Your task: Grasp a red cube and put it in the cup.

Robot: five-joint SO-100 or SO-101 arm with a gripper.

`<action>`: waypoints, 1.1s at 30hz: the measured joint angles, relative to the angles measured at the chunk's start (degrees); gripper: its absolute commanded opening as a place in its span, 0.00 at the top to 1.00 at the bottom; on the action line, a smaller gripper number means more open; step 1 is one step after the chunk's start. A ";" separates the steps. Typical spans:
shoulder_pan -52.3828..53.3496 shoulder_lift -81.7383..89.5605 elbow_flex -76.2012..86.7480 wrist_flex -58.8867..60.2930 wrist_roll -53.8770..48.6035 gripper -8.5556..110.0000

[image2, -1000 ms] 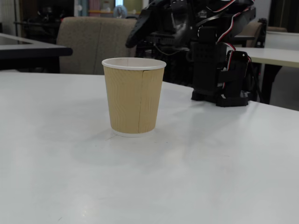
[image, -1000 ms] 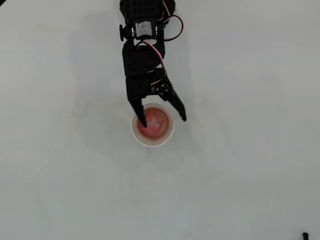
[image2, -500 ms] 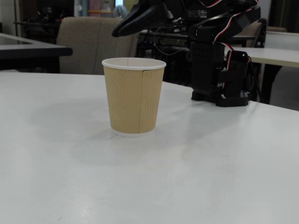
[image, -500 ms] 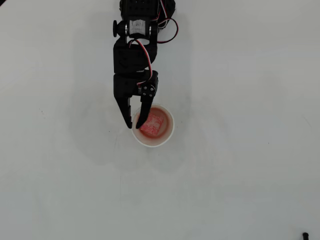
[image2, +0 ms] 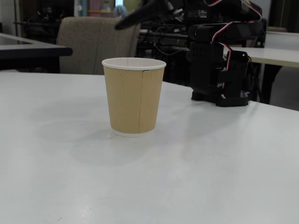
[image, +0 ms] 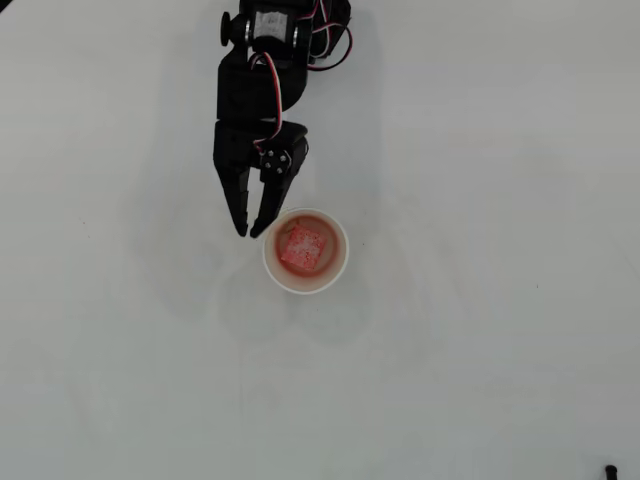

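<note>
Worktop: white table [image: 480, 380], bare apart from the cup and the arm; behind it in the fixed view stand a padded chair [image2: 93, 42] and more desks.
Cup: the cup [image: 272, 272] stands upright near the middle of the worktop, a little toward the far edge where the arm is mounted; in the fixed view it [image2: 134, 95] shows a tan ribbed sleeve and a white rim.
Red cube: the red cube [image: 302, 247] lies on the cup's floor, tilted slightly, clear of the rim.
Claw: the gripper [image: 246, 232] is empty, its fingertips nearly together, with only a narrow gap between them; they sit just beside the cup's rim on the left side in the overhead view. In the fixed view the fingers [image2: 140, 14] hang above rim height.
Step in hand: the drop looks done, since the cube is inside and nothing is held.
Next move: probably a retreat toward the far edge, lifting clear so the fingertips do not clip the rim and tip the cup.
</note>
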 measured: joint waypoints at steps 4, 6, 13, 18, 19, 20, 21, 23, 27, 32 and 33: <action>-0.09 3.25 1.32 6.24 1.67 0.93; -0.35 3.87 1.32 8.00 2.99 0.93; -0.44 4.92 1.32 18.02 4.48 0.93; -0.88 5.62 1.32 27.51 4.48 0.93; -2.02 5.62 1.32 29.27 4.48 0.93; -3.34 5.71 1.32 30.67 4.48 0.93; -4.22 5.71 1.32 31.64 5.01 0.93; -5.36 5.71 1.32 33.22 7.29 0.93; -9.40 6.77 4.31 34.37 10.46 0.93; -12.92 6.77 9.05 32.61 12.57 0.93; -13.62 7.03 9.32 31.11 14.15 0.93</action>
